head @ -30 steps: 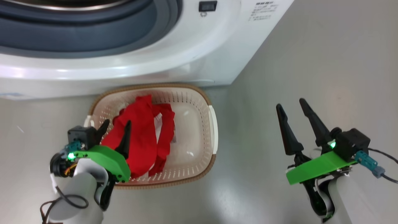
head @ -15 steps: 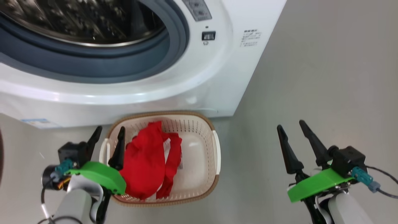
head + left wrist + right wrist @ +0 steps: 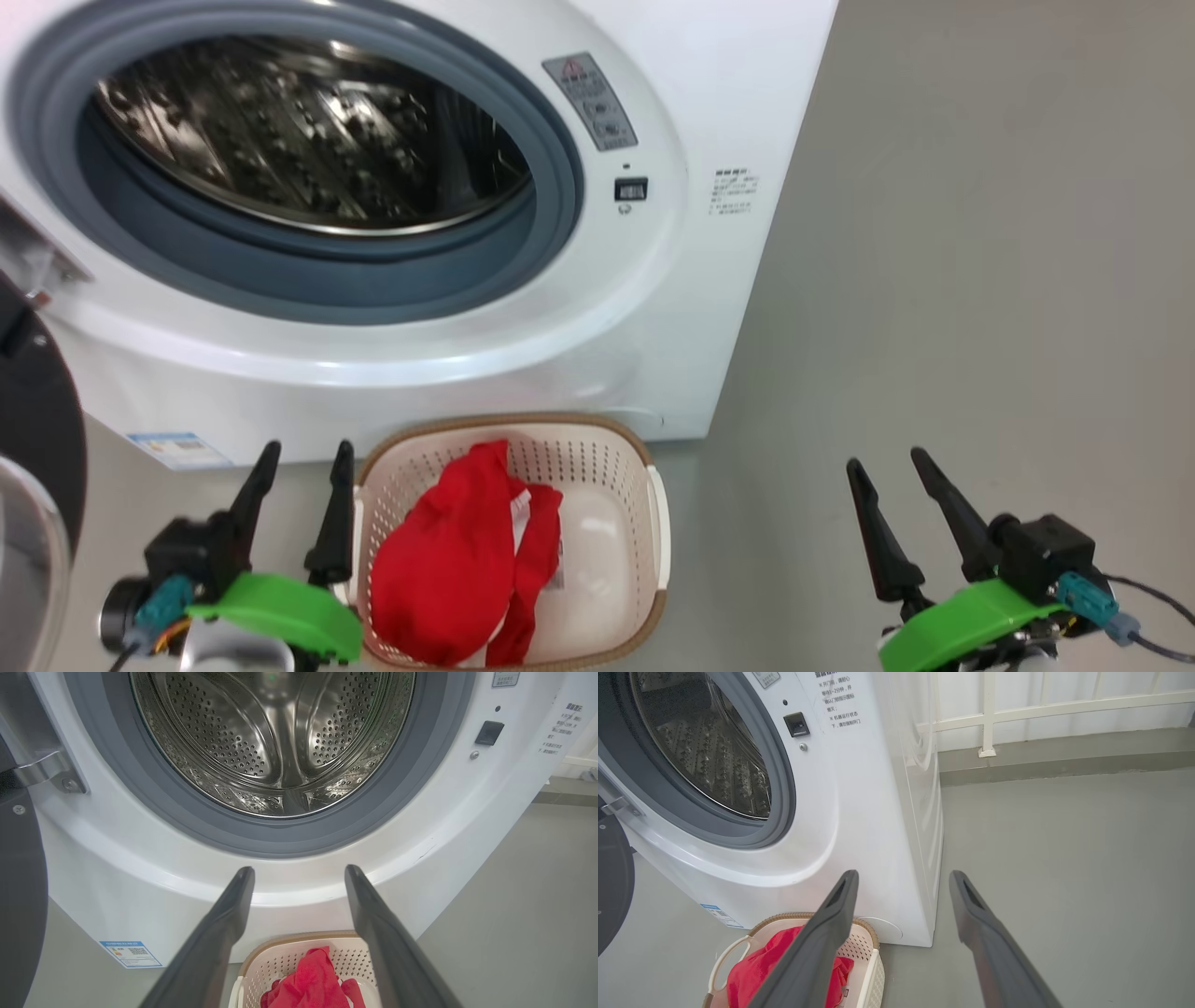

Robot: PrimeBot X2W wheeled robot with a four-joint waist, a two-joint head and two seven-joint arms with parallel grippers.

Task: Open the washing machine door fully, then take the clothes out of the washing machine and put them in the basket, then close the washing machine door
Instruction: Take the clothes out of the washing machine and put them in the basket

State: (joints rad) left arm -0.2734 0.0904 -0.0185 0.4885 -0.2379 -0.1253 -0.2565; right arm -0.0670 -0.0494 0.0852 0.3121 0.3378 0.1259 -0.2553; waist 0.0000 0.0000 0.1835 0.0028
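One washing machine (image 3: 653, 308), door (image 3: 37, 411) swung open at left, steel drum (image 3: 308, 140) exposed. One basket (image 3: 504, 423) on floor (image 3: 980, 280) just before it, red clothes (image 3: 448, 569) inside. Fingers spread, gripping nothing: left tool (image 3: 308, 450), right tool (image 3: 884, 458).

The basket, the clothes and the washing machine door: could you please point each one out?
the basket (image 3: 660, 527): head view, its white right-hand handle.
the clothes (image 3: 448, 569): head view, middle of the red heap.
the washing machine door (image 3: 42, 420): head view, its black rim.
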